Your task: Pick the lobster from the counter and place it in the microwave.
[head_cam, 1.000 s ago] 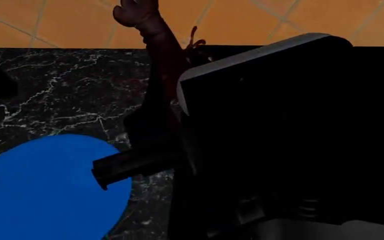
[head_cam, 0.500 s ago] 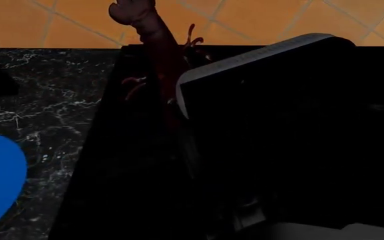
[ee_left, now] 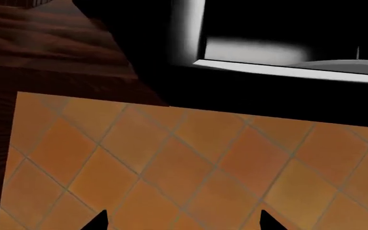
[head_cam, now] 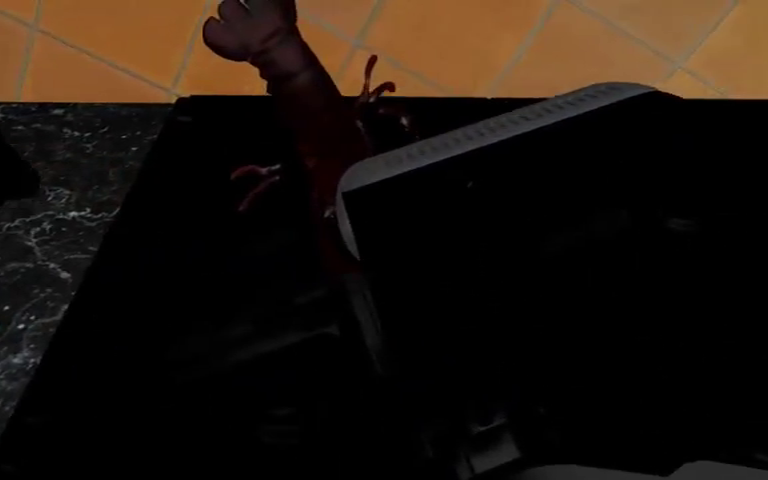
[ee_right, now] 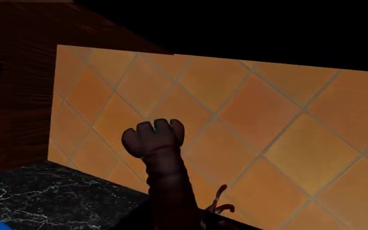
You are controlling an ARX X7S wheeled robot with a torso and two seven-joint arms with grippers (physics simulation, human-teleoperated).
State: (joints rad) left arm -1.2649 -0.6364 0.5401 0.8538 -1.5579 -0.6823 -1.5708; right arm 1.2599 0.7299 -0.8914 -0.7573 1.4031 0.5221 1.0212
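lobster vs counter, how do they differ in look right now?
The lobster is dark red, narrow and raised on end against the orange tiles; the counter is a flat black slab with white veins. The lobster shows thin legs and a fanned tail; the counter is smooth. Both are dark.

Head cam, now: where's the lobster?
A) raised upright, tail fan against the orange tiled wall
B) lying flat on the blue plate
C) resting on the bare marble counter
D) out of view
A: the lobster stands upright over the dark stovetop, with its tail fan showing against the orange tiled wall. The right wrist view shows the same.
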